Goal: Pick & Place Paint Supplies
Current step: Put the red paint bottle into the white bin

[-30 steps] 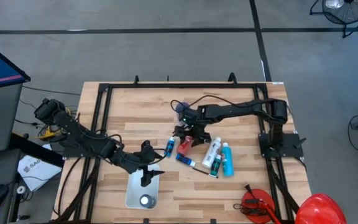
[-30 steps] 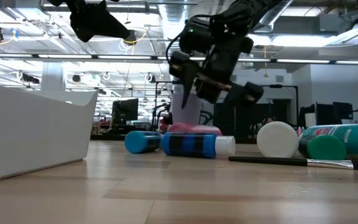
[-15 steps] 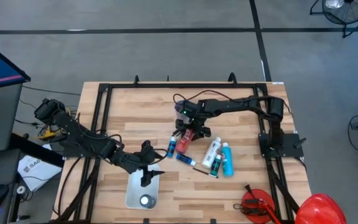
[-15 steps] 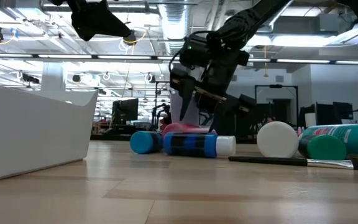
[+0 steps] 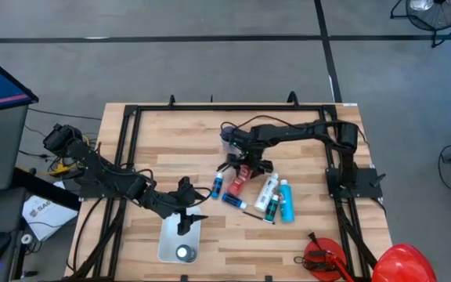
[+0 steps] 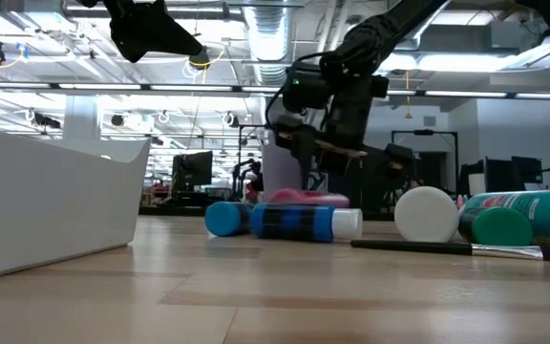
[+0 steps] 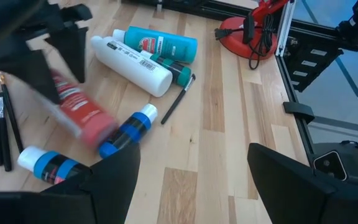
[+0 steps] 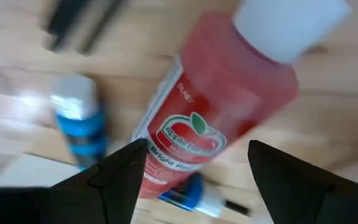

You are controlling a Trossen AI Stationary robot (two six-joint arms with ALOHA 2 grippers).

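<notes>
red bottle: the red paint bottle (image 5: 239, 182) is on its side mid-table, white cap and an apple logo on the label, held in the right gripper (image 5: 245, 167)
right gripper: gripping and moving that red bottle, fingers spread apart with the bottle showing in the gap between them in the wrist view
light blue bottle: light blue bottle (image 5: 217, 186) lies just beside the red one, on the left arm's side
dark blue bottle: dark blue bottle (image 5: 233, 201) sits near the foot of the red one, white cap on
white + teal bottles: white bottle (image 5: 268, 192) and teal bottle (image 5: 286, 200) lie side by side, a bit off toward the right arm's base
brushes: a thin dark brush (image 5: 258, 214) lies just beside the dark blue bottle; a few more brushes (image 7: 0, 127) show up in the left wrist view
left gripper: left gripper (image 5: 185, 210) hangs over the white bin (image 5: 178, 240) near the front edge, fingers spread, empty
table: light wood table (image 5: 171, 149) with a black frame
</notes>
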